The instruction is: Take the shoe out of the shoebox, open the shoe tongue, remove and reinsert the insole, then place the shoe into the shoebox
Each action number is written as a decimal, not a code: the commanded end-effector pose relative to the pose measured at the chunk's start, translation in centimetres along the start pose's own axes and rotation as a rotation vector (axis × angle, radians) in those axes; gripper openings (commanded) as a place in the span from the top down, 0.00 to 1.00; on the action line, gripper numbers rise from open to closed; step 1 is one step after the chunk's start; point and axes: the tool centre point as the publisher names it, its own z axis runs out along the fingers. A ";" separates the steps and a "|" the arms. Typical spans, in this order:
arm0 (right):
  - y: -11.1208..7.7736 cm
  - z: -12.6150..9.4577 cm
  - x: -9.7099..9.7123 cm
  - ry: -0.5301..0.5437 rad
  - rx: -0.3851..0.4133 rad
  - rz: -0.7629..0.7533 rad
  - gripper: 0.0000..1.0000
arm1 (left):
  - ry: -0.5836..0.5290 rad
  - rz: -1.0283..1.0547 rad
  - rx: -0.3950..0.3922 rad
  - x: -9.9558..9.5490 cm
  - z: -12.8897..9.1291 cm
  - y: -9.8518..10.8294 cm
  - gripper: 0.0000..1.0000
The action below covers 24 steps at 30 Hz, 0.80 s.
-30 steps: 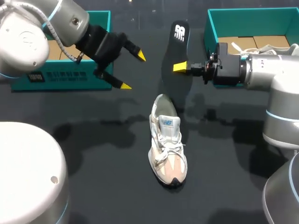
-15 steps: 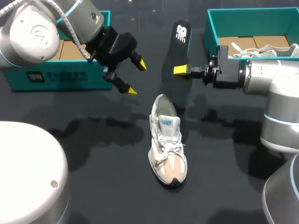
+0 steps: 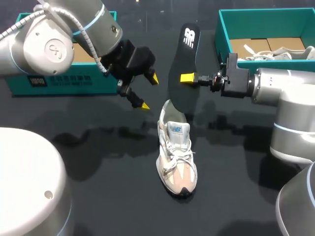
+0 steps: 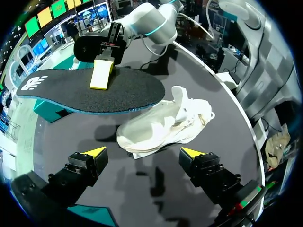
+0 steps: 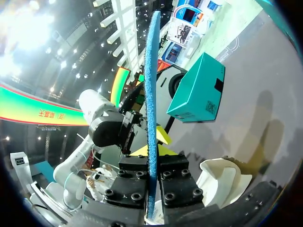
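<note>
Insole held over the heel of the shoe, which lies on the table outside its box.

The right gripper (image 3: pixel 185 78) grips the black insole (image 3: pixel 183 54) by both faces. Only the right wrist view shows both fingers, while the head view shows one yellow tip. The left gripper (image 4: pixel 142 152) hangs just left of the insole, jaws wide and empty. The shoe (image 3: pixel 176 152) lies mid-table, its heel partly covered by the insole's near end. The far-right shoebox (image 3: pixel 266 19) holds something pale, cut off by the arm.

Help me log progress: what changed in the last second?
The right gripper, shut on the black foam insole, swung its lower end down toward the heel of the white-and-beige sneaker. The open left gripper moved closer to the sneaker. The sneaker stayed put.
</note>
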 end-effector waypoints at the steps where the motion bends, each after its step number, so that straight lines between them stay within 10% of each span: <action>1: 0.0 0.2 -0.4 0.006 0.002 -0.018 1.00 | 0.025 -0.006 0.056 0.4 2.1 0.8 0.00; 24: -0.3 1.3 -2.2 0.074 -0.043 -0.139 1.00 | 0.065 -0.070 0.057 2.0 5.0 2.6 0.00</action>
